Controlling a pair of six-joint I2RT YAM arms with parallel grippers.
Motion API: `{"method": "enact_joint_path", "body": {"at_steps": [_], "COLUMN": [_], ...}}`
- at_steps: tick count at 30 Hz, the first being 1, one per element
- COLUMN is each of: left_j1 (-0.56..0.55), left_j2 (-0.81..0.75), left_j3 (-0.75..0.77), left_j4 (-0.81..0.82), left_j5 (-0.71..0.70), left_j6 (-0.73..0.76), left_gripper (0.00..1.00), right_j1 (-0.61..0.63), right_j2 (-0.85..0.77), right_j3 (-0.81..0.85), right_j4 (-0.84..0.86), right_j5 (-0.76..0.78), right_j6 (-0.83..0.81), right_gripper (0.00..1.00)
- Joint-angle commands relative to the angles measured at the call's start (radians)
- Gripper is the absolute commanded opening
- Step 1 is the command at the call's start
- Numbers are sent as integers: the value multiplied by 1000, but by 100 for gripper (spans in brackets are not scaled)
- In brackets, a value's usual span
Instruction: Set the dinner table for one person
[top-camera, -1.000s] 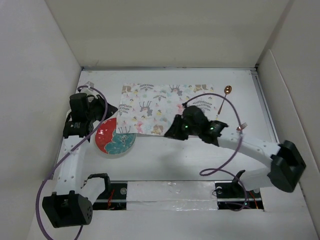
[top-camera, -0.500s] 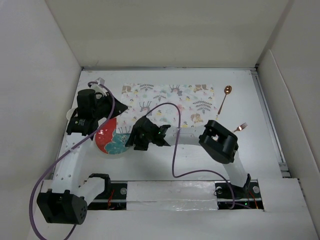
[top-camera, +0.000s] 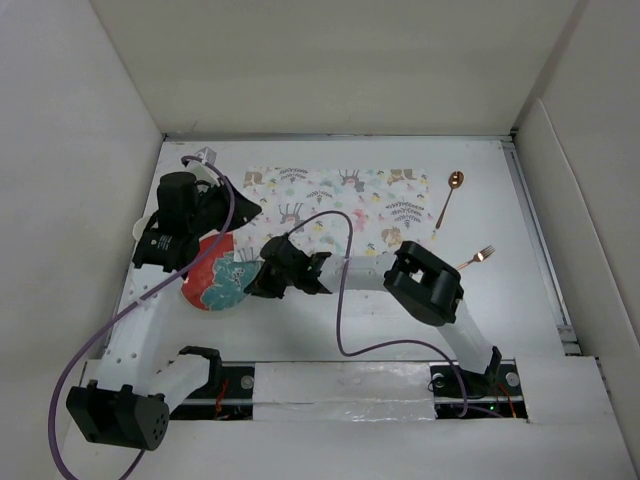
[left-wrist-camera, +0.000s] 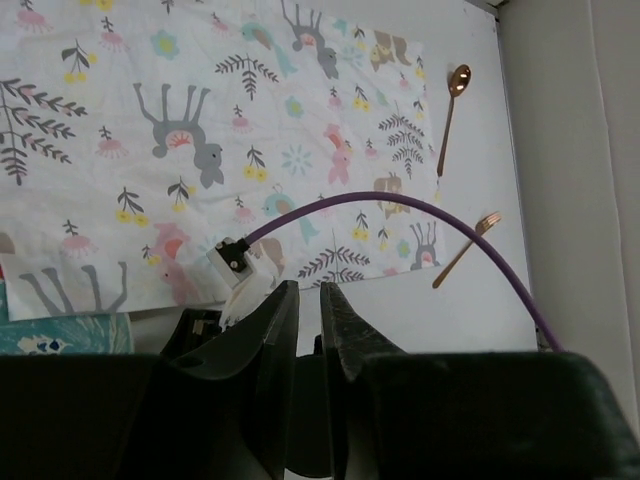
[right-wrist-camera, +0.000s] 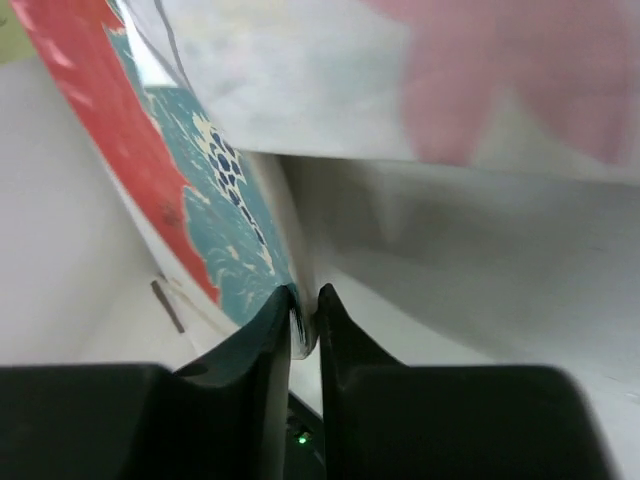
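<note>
Step in hand: I judge this to be the plate transfer, with the plate to go just in front of the placemat; the setting is at an early stage.
Right claw: pinched on the plate's rim, fingers on either face of the edge.
Left claw: fingers pressed nearly together with nothing between them, held over the mat's left end.
Dinner table: flat matte white, under everything; the plate sits at its left side, partly under the mat's near-left corner, apparently tipped.
Next move: lift clear of the mat's edge, carry a little right, set down level on the bare table in front of its left half.
Materials: the plate is round, glossy and thin-rimmed, red and teal. The placemat is soft printed cloth. The spoon and fork are slender coppery metal, on bare table to the right.
</note>
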Motion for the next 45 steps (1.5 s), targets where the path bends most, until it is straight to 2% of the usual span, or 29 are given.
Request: {"method": "enact_joint_path", "body": {"at_steps": [1,3,7,12,16,18,19,21,25,31,33,37,41,45], "left_j1": [-2,-2,-2,-2,-2,-2,-2,-2,-2,-2,-2,-2,-2,-2], "left_j2": [-5,-3,12,26,61,76,86,96,152,247,270,336,437,442], "left_j3": [70,83,136,184,280,322,377,403,440,417,390,359,330,261], "left_j4": [-1,-16,-45,-33,-36,-43,-41,-40,-60,-33,1,19,19,48], "left_j5": [-43,-64,-139,-179,-234,-264,-284,-291,-291,-206,-183,-195,-209,-242], "left_j6": [29,38,60,55,54,57,58,61,78,87,84,107,133,133], "left_gripper": [13,13,15,16,17,19,23,24,19,18,18,18,17,17], "right_j1": [31,31,40,5,14,14,-42,-67,-230,-542,-640,-759,-816,-827], "right_j2": [30,22,-48,-130,-142,-183,-229,-284,-432,-568,-578,-533,-466,-440], "right_j3": [14,8,-9,37,170,200,165,143,27,-139,-168,-184,-182,-174], "right_j4": [-34,-32,-49,-164,-309,-315,-264,-224,-128,-137,-117,-86,-23,14], "right_j5": [-13,-74,-198,-356,-352,-301,-300,-303,-346,-424,-444,-520,-590,-626], "right_j6": [-27,-52,-171,-311,-449,-474,-477,-469,-466,-553,-564,-576,-560,-558], "right_gripper": [6,1,0,0,0,0,0,0,0,0,0,0,0,0]}}
